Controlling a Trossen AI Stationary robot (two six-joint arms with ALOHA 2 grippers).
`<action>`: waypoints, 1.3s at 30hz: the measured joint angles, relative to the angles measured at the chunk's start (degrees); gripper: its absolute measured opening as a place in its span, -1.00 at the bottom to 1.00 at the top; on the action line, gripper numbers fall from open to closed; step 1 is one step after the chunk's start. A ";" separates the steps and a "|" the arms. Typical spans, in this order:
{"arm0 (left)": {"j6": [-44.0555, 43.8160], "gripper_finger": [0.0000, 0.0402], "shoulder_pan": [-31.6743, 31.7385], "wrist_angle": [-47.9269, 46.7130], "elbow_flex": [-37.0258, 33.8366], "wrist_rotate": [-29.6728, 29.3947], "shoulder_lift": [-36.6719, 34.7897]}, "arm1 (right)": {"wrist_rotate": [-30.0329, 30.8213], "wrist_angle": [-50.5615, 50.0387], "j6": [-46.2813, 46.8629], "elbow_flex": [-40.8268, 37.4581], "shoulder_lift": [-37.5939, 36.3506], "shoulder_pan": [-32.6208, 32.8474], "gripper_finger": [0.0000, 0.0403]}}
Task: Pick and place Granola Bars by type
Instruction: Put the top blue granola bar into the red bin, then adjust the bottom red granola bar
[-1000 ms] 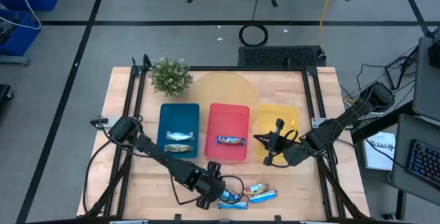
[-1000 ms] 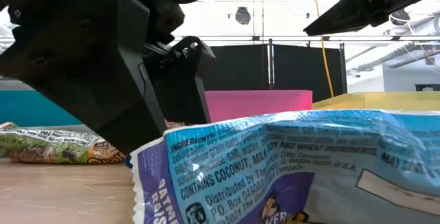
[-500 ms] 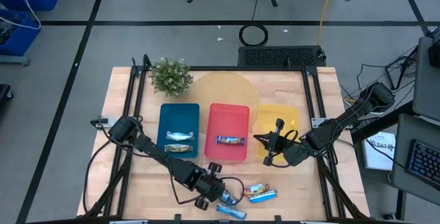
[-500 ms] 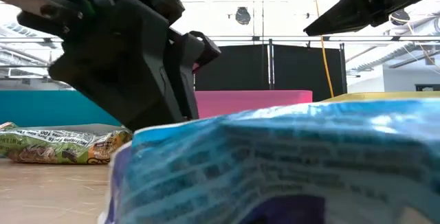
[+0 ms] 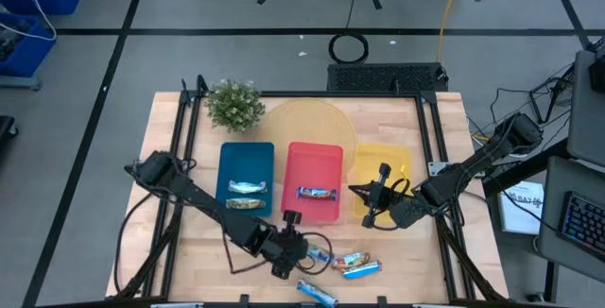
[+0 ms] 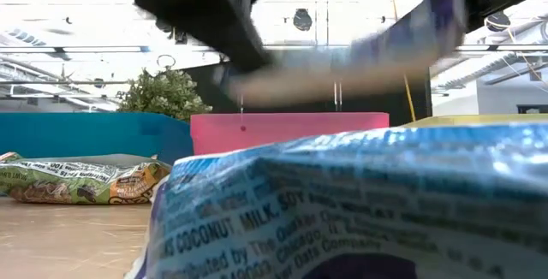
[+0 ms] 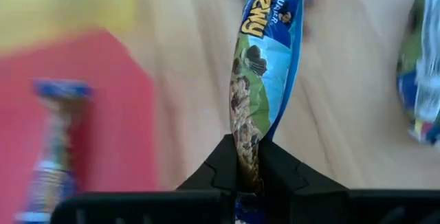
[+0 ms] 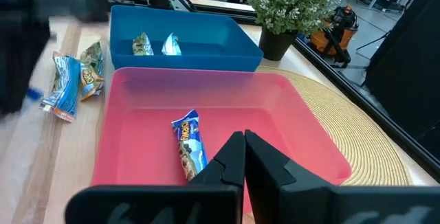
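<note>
The left gripper [image 5: 304,248], clamped on a blue-and-green shiny-wrapped granola bar [image 7: 265,80], has lifted it off the wooden table [image 5: 208,251] since a moment ago, at six o'clock of the red rectangular tray [image 5: 317,164]; right gripper [image 5: 364,195] idles together

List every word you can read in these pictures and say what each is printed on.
"COCONUT, MILK, SOY AND" and "The Quaker Oa... Chicago": wrapper of the nearest bar in the low view.
"CHEWY": the bar pinched in the left gripper.
Print on the other bars: too blurred or small to read.
</note>
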 joint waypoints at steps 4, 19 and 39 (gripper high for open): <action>4.31 -0.82 -0.08 -1.06 0.00 -6.77 -5.91 | 0.00 0.04 0.00 0.00 0.00 -0.01 -1.00; 1.95 -0.83 17.66 6.39 -16.20 2.13 -11.91 | 0.01 2.25 -0.29 -1.36 -0.02 -0.03 -1.00; 5.08 -0.01 16.08 5.63 -18.99 5.64 -21.38 | -7.34 9.21 -3.41 -3.93 -0.02 -3.77 -1.00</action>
